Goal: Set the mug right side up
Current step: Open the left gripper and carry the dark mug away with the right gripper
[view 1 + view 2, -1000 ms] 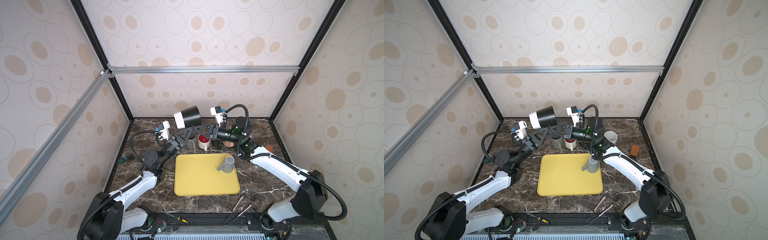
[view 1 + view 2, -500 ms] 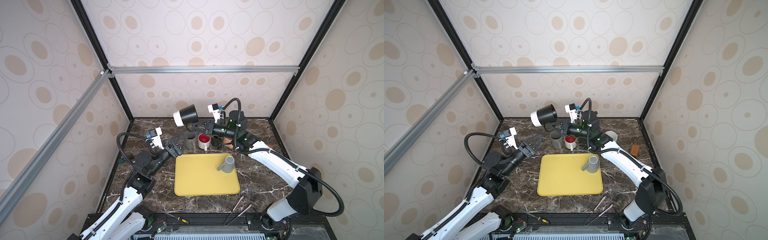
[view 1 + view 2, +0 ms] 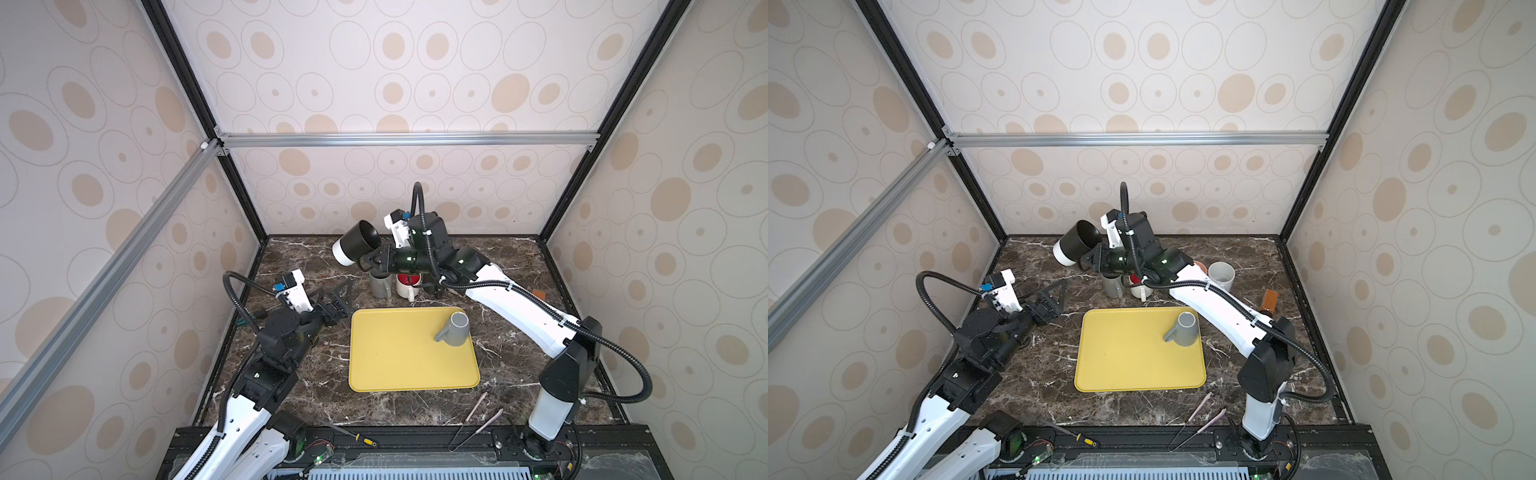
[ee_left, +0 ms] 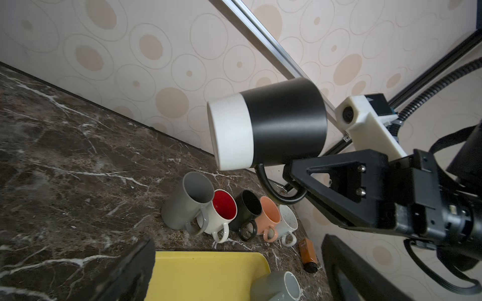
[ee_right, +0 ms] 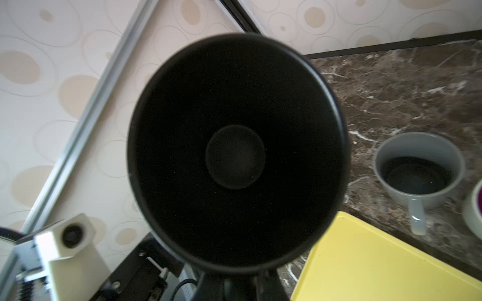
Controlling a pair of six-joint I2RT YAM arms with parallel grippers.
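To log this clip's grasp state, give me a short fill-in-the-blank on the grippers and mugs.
1. The right gripper is shut on the ____ of the black mug with a white base, held in the air.
2. The left gripper stands ____ and holds nothing.
3. The nearer grey mug rests on the yellow ____.
Missing words: handle; open; tray.

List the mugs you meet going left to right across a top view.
Black-and-white mug → tall grey mug → red-lined mug → second grey mug on the yellow tray → white mug. Mugs behind the right arm left out.
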